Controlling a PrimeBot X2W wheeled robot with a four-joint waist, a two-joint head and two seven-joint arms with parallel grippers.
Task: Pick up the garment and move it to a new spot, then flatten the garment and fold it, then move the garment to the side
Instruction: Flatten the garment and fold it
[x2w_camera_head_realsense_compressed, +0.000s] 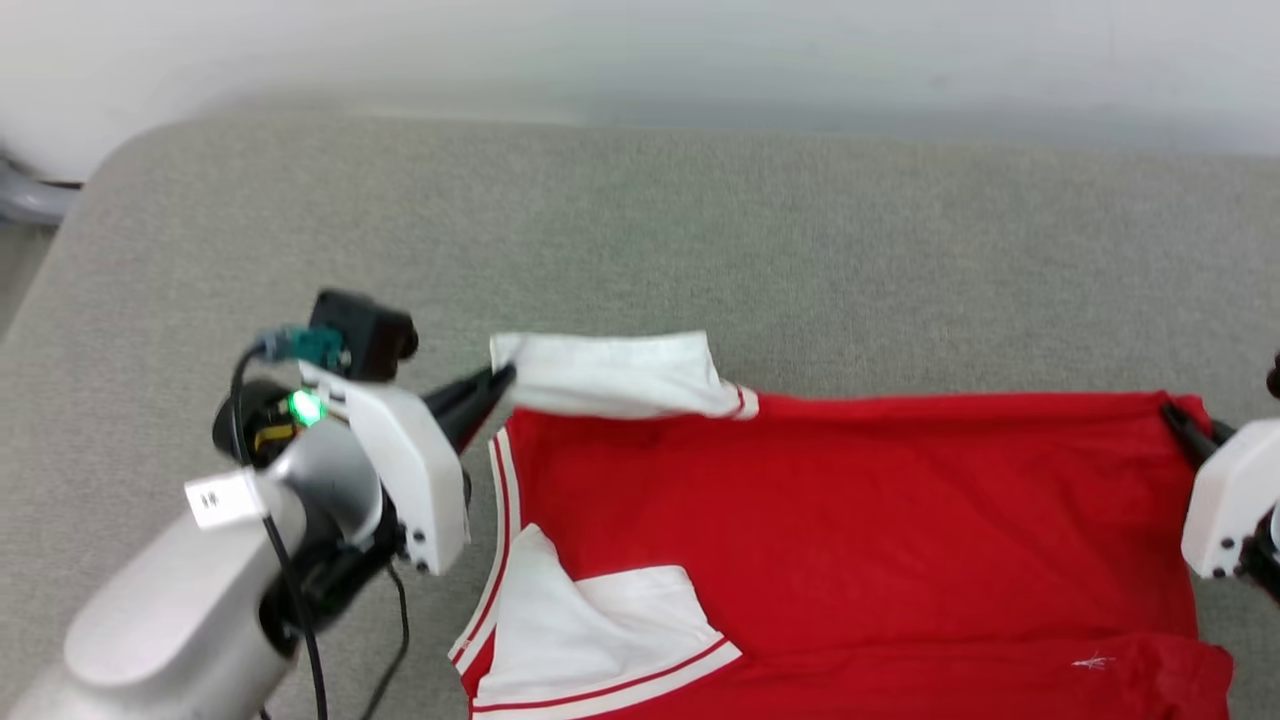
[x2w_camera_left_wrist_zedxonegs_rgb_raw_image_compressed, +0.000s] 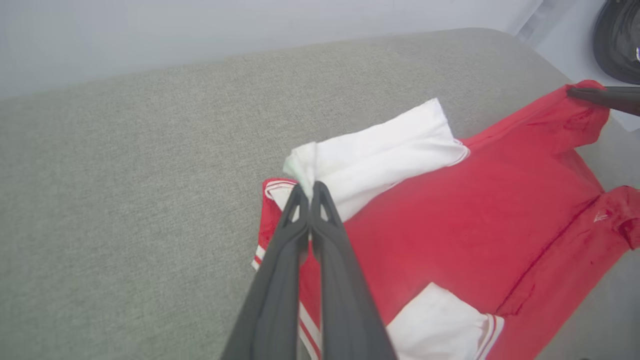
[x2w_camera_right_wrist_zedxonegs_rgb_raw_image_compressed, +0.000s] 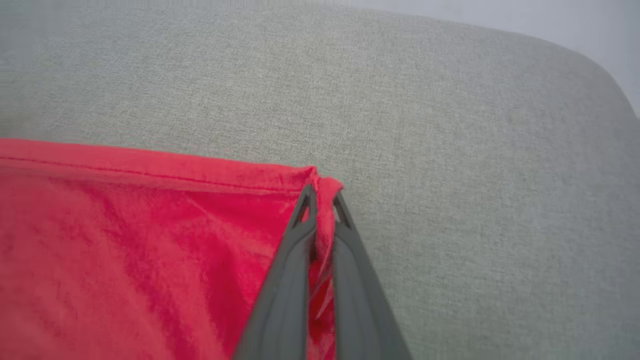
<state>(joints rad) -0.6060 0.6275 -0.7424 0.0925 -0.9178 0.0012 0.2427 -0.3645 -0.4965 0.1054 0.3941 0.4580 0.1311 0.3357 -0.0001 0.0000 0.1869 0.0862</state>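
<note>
Both jaws pinch shut on the garment (x2w_camera_head_realsense_compressed: 850, 520) (left gripper (x2w_camera_left_wrist_zedxonegs_rgb_raw_image_compressed: 310, 189) a white sleeve, right gripper (x2w_camera_right_wrist_zedxonegs_rgb_raw_image_compressed: 324, 194) a red corner); flattening likely underway, folding remains.

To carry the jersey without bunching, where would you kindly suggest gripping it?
The far edge's two ends: white sleeve tip from the left, red hem corner from the right. That edge lies straight, so the jersey should hang evenly. The left end effector and right end effector pinch there.
</note>
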